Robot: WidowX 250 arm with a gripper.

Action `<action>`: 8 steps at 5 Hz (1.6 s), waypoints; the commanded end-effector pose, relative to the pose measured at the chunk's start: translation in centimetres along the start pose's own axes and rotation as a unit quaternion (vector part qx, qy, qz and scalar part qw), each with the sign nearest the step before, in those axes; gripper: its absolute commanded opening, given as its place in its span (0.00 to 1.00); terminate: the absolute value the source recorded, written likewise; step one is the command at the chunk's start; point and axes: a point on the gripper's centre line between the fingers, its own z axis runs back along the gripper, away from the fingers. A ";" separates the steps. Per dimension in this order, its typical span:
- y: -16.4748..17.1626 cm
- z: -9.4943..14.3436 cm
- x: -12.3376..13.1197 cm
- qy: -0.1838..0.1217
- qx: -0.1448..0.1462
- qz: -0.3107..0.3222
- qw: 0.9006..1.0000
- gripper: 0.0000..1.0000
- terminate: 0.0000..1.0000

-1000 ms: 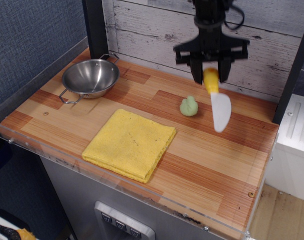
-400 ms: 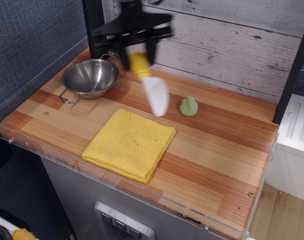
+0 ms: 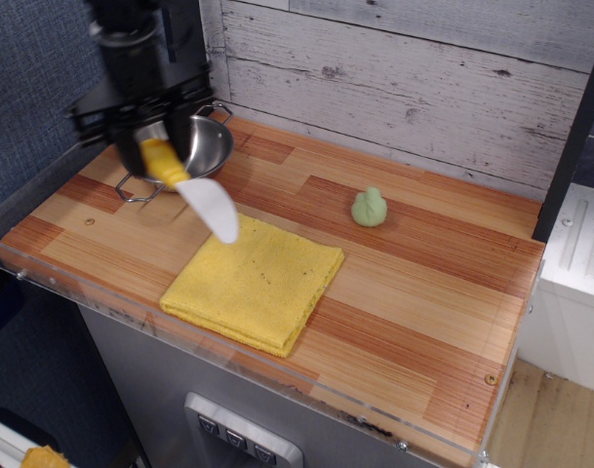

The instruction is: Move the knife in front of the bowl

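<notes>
My gripper hangs over the left part of the counter, shut on the yellow handle of the knife. The knife is held in the air, its white blade slanting down and right, its tip over the left corner of the yellow cloth. The steel bowl stands at the back left, partly hidden behind the gripper and arm; one wire handle shows at its front left, the other at its back.
A folded yellow cloth lies in the middle front of the wooden counter. A small green toy sits right of centre. A clear raised lip runs along the counter's left and front edges. A plank wall stands behind.
The gripper has carried the knife from the right side of the counter leftward across it, to in front of the bowl. The bowl, cloth and green toy have not moved.
</notes>
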 end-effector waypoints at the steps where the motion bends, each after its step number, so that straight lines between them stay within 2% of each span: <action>1: 3.0 -0.1 0.5 -0.028 0.025 0.085 0.996 0.00 0.00; 4: 7.5 -1.7 0.9 -0.026 0.088 0.123 0.988 0.00 0.00; 5: 7.8 -2.8 0.8 -0.022 0.092 0.123 0.988 0.00 0.00; 7: 6.3 -5.1 1.5 -0.019 0.098 0.110 0.989 0.00 0.00; 8: 5.9 -5.5 1.8 -0.018 0.101 0.110 0.989 0.00 0.00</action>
